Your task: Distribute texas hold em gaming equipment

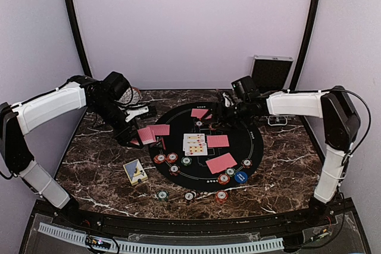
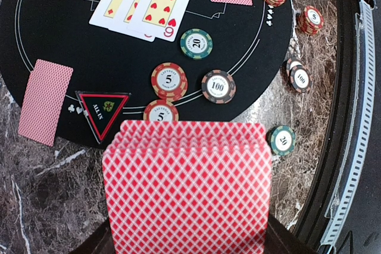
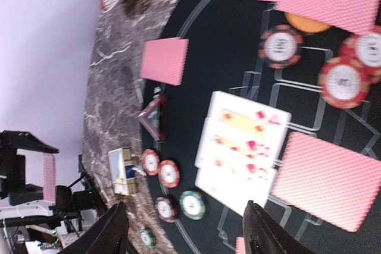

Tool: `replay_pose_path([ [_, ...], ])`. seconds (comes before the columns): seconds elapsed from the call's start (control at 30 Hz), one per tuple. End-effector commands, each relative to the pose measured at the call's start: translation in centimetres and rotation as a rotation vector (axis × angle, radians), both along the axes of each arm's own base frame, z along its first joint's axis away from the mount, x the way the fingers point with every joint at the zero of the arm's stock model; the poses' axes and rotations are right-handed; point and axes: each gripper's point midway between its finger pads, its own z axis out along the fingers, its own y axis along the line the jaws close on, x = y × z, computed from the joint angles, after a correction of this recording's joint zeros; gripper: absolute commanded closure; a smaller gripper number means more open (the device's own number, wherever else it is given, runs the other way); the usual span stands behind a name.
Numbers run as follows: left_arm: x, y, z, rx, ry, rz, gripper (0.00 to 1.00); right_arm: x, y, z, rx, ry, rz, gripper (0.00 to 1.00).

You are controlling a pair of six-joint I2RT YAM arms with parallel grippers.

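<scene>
We log: left pincer [image 2: 187,239] clenched on red-backed deck [image 2: 187,176] | right pincer [image 3: 187,230] released, empty | cards [image 2: 46,100] light, thin, slippery | we'd pinch one by its edge

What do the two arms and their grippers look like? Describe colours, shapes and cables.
The left arm and right arm share a build: white shells on the long links, bulky black housings at the joints. A thin black cable loops outside the right arm's elbow. The left gripper and right gripper are black, with dark, tapering fingers. No markings are legible.
</scene>
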Motion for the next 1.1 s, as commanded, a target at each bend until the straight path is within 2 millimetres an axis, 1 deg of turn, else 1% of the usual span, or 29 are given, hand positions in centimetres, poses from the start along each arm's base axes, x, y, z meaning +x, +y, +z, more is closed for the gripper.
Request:
replay_pose_path([
  [0.0,0.1,-0.3,2.1,-0.043,-0.037,-0.010,1.00,-2.7,6.3,4.6,0.184,-0.017,0.109,0.31],
  [0.07,0.2,-0.4,2.2,-0.046,-0.040,-0.008,1.00,-4.2,8.6,5.5,0.256,0.004,0.158,0.30],
  [0.2,0.3,-0.5,2.3,-0.056,-0.045,-0.009,1.00,-6.5,12.4,6.5,0.374,0.049,0.240,0.29],
  [0.3,0.3,-0.7,2.4,-0.062,-0.040,-0.010,1.00,-7.7,14.3,6.7,0.416,0.084,0.273,0.28],
  [0.4,0.3,-0.7,2.4,-0.066,-0.040,-0.010,1.00,-8.4,15.8,6.6,0.430,0.102,0.302,0.27],
  [0.47,0.3,-0.7,2.4,-0.066,-0.040,-0.012,1.00,-9.1,16.9,6.9,0.455,0.115,0.324,0.27],
  [0.6,0.3,-0.8,2.3,-0.068,-0.038,-0.014,1.00,-9.7,18.3,7.8,0.501,0.123,0.352,0.26],
  [0.7,0.3,-0.8,2.2,-0.068,-0.034,-0.015,1.00,-10.2,19.2,8.0,0.521,0.135,0.370,0.26],
  [0.87,0.4,-0.9,2.5,-0.074,-0.043,-0.014,1.00,-10.9,20.5,7.4,0.517,0.159,0.398,0.26],
  [1.07,0.3,-0.9,2.8,-0.082,-0.044,-0.016,1.00,-11.5,21.4,6.6,0.504,0.184,0.423,0.27],
])
